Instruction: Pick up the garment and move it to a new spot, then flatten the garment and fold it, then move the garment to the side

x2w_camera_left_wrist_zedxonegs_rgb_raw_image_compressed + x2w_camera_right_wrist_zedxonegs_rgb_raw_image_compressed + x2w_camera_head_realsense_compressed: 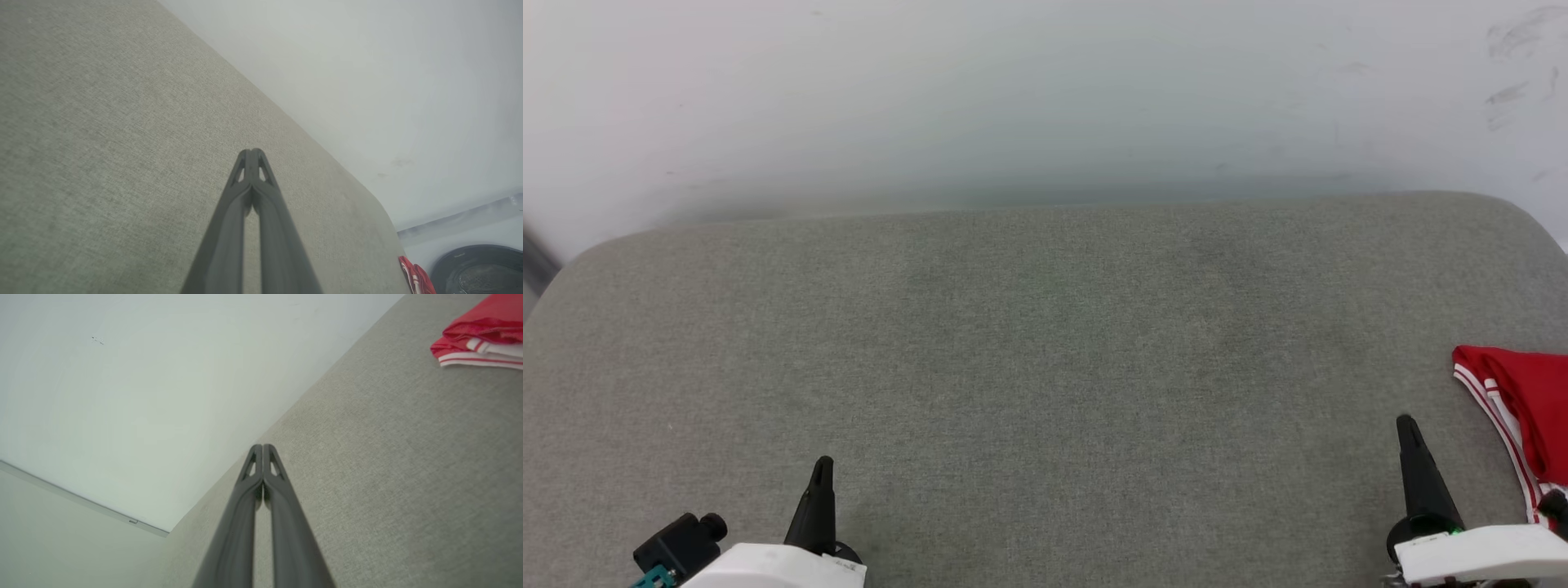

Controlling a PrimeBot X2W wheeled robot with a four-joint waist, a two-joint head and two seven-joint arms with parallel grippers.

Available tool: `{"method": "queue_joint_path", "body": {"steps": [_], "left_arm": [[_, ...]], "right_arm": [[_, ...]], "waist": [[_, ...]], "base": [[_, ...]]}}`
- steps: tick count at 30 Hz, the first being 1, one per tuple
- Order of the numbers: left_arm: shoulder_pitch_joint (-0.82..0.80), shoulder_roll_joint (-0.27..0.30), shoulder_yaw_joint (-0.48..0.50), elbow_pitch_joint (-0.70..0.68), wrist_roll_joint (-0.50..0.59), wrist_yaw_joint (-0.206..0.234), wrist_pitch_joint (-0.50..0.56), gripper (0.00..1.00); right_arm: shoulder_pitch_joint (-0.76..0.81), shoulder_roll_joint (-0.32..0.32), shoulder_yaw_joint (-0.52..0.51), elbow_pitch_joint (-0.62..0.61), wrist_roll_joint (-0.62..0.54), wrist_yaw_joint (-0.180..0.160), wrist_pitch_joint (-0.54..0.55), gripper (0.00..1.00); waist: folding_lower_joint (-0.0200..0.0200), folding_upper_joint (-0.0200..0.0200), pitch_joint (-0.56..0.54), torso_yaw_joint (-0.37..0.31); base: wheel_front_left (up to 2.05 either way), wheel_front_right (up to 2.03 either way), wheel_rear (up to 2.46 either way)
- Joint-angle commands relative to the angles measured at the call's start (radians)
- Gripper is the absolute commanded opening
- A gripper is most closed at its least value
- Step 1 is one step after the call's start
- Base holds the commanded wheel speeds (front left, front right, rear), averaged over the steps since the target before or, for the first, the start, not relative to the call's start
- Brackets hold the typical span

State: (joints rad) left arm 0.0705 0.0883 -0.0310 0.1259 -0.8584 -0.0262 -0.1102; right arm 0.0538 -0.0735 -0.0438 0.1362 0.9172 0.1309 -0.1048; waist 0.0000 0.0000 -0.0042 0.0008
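1. well, low at the right of the left wrist view, a dark round object [478, 267] sits beyond the pad's corner. whether it is a bin or something else i cannot tell, nor what is in it.
2. the garment [1523, 408] lies folded at the right edge of the grey fabric pad [1045, 367]. it is red with white striped trim, just beside the right gripper [1405, 423], whose fingertips are apart from the cloth.
3. the right wrist view shows its layers stacked, with the trim lowest. the head view cuts it off at the frame edge.
4. both claws are pinched fully together and hold nothing. the left gripper [823, 465] is over the pad, well apart from the shirt.
5. a pale, scuffed wall [1045, 98] rises behind the pad. the right wrist view adds a pale floor [61, 547] and a thin skirting strip [81, 500].
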Motion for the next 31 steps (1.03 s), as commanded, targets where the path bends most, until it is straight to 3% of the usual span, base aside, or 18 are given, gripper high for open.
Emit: {"method": "queue_joint_path", "body": {"steps": [1,31], "left_arm": [[-0.033,0.008,0.006,-0.004,-0.045,-0.009,0.009,0.0],[-0.101,0.005,0.046,0.05,-0.388,-0.055,0.089,0.0]], "right_arm": [[-0.032,-0.009,-0.001,-0.002,0.043,0.0,0.008,0.0],[-0.093,-0.01,-0.013,0.047,0.356,0.0,0.089,0.0]], "waist": [[0.0,0.0,0.0,0.0],[0.0,0.0,0.003,0.0]], "base": [[0.0,0.0,0.0],[0.0,0.0,0.0]]}}
